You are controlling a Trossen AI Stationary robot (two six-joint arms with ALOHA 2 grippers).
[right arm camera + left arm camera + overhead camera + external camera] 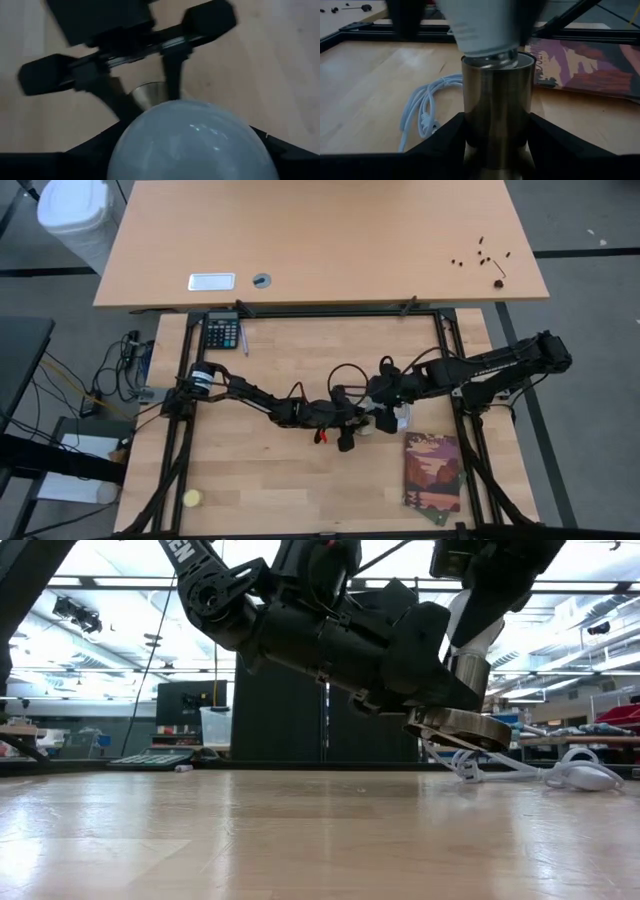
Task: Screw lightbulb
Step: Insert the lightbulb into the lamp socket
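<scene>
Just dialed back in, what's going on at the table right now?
Both arms meet over the middle of the table. The left gripper is clamped on the brass socket, holding it tilted just above the wood. The right gripper holds the lightbulb with its screw base at the socket's mouth, not fully seated. The socket's white cord lies loose on the table.

One lightbulb [190, 140], one socket [495, 110], one calculator [222, 333] — two arms.

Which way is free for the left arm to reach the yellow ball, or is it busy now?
Probably not now. The left end effector is clamped around the metal socket under the lightbulb, while the yellow ball lies apart near the table's front left corner.
</scene>
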